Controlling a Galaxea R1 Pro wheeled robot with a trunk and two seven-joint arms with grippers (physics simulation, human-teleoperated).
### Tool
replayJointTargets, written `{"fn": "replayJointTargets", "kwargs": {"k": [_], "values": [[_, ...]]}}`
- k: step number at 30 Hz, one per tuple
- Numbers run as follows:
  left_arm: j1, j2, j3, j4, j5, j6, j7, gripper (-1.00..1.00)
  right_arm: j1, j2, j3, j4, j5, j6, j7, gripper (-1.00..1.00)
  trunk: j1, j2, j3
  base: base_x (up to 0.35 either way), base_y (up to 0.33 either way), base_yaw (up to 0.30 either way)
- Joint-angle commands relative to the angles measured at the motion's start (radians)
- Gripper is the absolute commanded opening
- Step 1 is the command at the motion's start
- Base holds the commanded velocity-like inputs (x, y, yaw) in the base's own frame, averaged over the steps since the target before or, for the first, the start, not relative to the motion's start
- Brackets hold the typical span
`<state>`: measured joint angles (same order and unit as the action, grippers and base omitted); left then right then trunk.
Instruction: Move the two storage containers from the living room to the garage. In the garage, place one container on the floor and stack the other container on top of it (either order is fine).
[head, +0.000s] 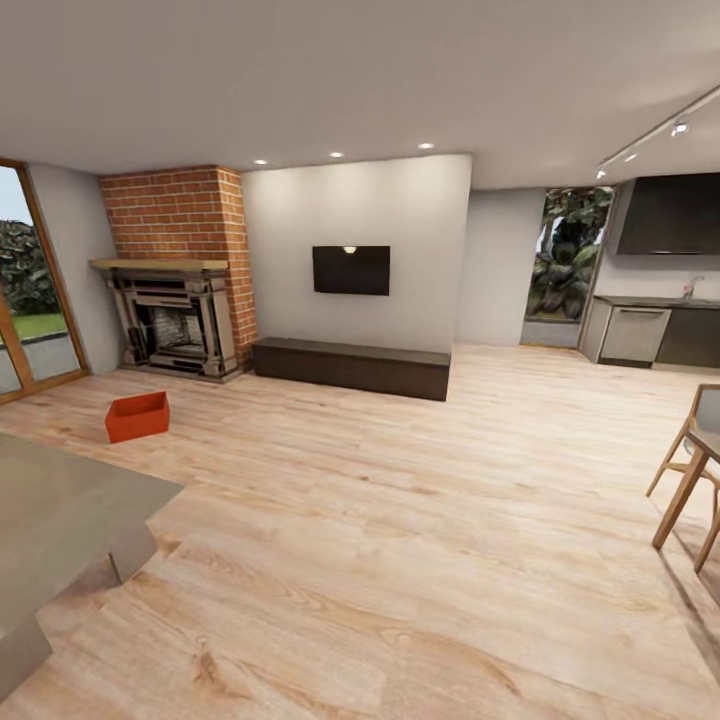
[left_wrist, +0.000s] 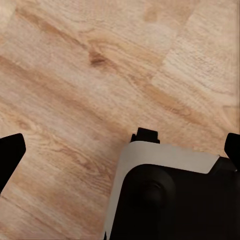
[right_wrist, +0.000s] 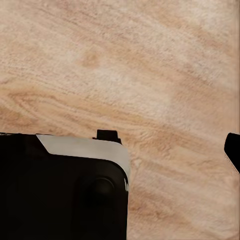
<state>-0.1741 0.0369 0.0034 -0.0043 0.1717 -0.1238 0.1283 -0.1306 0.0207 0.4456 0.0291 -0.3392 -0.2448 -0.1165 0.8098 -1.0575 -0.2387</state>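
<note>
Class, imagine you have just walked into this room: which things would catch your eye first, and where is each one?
The red-orange storage container stands out first, alone on the light wood-plank floor in front of the fireplace. Next comes the red-brick chimney in the far left corner. Then the dark television on the white wall, above a long dark bench.

No text, label, brand, number or sign can be read anywhere. The TV (head: 350, 270) screen is dark and blank, and the red bin (head: 137, 416) has plain walls.
</note>
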Motion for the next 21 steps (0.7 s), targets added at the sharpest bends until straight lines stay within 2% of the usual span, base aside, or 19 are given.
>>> {"fn": "replayJointTargets", "kwargs": {"k": [1, 21], "values": [[-0.001, 0.0, 0.0, 0.001, 0.006, -0.004, 0.001, 1.0, -0.001, 0.001, 0.008, 0.003, -0.007, -0.005, -0.002, 1.0, 0.001, -0.001, -0.001, 0.318, -0.008, 0.0], [-0.001, 0.0, 0.0, 0.0, 0.006, -0.004, 0.001, 1.0, -0.001, 0.001, 0.008, 0.003, -0.007, -0.005, -0.002, 1.0, 0.001, -0.001, -0.001, 0.318, 0.0, 0.0]]}}
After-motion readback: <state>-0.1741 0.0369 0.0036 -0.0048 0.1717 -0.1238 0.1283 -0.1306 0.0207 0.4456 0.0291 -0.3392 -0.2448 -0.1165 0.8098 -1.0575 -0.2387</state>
